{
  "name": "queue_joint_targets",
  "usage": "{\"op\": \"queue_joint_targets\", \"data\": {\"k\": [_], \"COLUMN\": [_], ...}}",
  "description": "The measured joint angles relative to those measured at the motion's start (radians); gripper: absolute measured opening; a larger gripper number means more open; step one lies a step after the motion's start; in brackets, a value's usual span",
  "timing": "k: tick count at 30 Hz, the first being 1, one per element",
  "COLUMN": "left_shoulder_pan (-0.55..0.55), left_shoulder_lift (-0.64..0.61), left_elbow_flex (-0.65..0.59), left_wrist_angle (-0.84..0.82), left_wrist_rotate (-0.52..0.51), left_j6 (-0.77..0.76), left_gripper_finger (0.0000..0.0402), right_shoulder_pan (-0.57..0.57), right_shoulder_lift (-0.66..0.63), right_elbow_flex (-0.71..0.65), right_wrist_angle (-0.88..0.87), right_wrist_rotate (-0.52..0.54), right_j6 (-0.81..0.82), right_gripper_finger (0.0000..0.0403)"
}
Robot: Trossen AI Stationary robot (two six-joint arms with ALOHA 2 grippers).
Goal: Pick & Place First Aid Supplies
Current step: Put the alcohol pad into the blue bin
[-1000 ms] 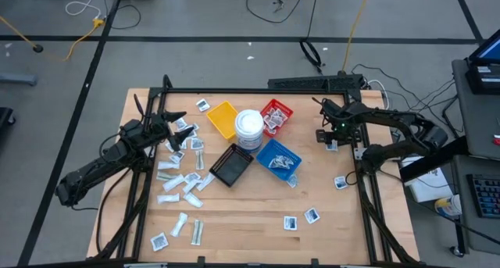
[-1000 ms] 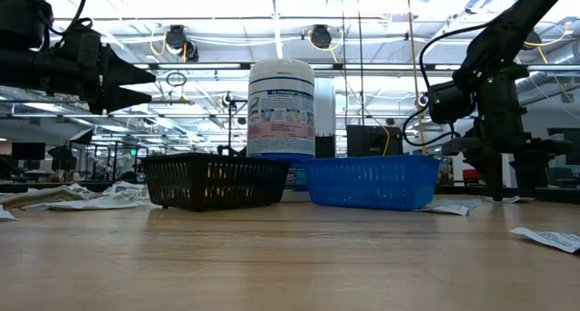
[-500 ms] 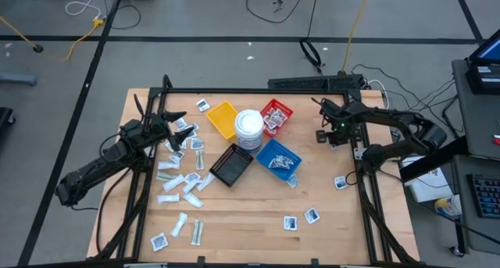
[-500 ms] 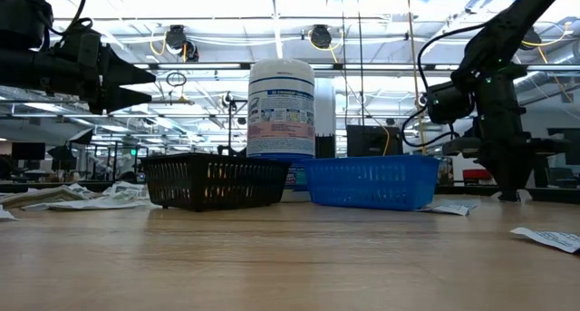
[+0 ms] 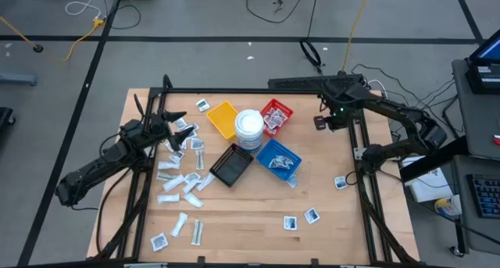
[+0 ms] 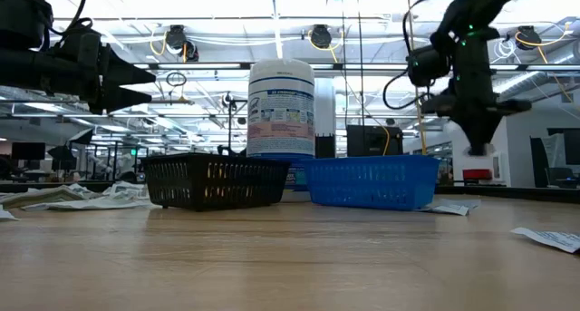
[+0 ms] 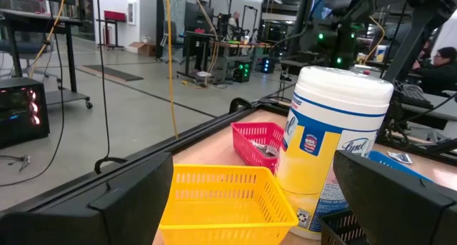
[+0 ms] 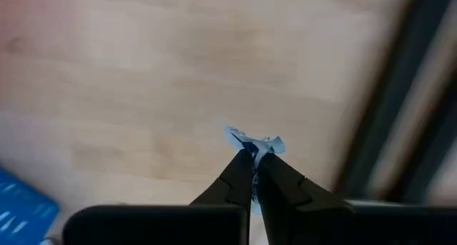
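First aid packets (image 5: pixel 178 184) lie scattered over the wooden table (image 5: pixel 242 221), most of them in a loose heap at about nine o'clock from the table's centre, just beside the left gripper (image 5: pixel 181 129). One small white packet with blue print (image 8: pixel 251 143) is off the table, pinched between the closed fingertips (image 8: pixel 241 175) of the right gripper (image 5: pixel 321 123), which hangs above the boards at roughly two o'clock from the centre, near the black frame rail (image 5: pixel 355 143); in the low view the same gripper (image 6: pixel 478 140) points downward well above the table surface, with what appears to be the packet as a pale scrap at its tip, though that view is poor. The left gripper stands with its fingers spread wide and holds nothing, its wrist view looking past them toward the trays. At the centre stands a round white wipes tub (image 5: pixel 249 127), with a yellow tray (image 5: pixel 223 119) at its ten o'clock, a red tray (image 5: pixel 276 115) at its one o'clock holding a few packets, a blue tray (image 5: pixel 278 159) at its four o'clock holding several packets, and a black tray (image 5: pixel 231 166) at its seven o'clock. Single square packets also lie at five o'clock (image 5: pixel 290 222) (image 5: pixel 312 216) near the front edge, at four o'clock (image 5: pixel 341 182) close to the right rail, and at eleven o'clock (image 5: pixel 203 105) beside the yellow tray.
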Motion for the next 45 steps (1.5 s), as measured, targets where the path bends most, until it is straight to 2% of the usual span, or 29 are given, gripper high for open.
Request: {"op": "queue_joint_targets", "data": {"k": [5,11,25,33,38,45], "left_shoulder_pan": [0.0,0.0,0.0,0.0,0.0,0.0], "left_shoulder_lift": [0.0,0.0,0.0,0.0,0.0,0.0], "left_elbow_flex": [0.0,0.0,0.0,0.0,0.0,0.0], "left_wrist_angle": [0.0,0.0,0.0,0.0,0.0,0.0], "left_wrist_rotate": [0.0,0.0,0.0,0.0,0.0,0.0], "left_j6": [0.0,0.0,0.0,0.0,0.0,0.0], "left_gripper_finger": [0.0392,0.0392,0.0392,0.0392,0.0392,0.0392], "right_shoulder_pan": [-0.001,0.032,0.45,0.688,0.756,0.763], "right_shoulder_lift": [-0.001,0.008,0.109,0.134,0.21,0.372], "right_elbow_flex": [0.082,0.097,0.098,0.099,0.195,0.398], "right_wrist_angle": [-0.124,-0.114,-0.027,0.002,0.015,0.001], "right_wrist_rotate": [0.086,0.08,0.018,-0.02,-0.024,-0.024], "right_j6": [0.026,0.049,0.061,0.129,0.091,-0.018], "right_gripper_finger": [0.0003,0.0004,0.0004,0.0004,0.0004,0.0004]}}
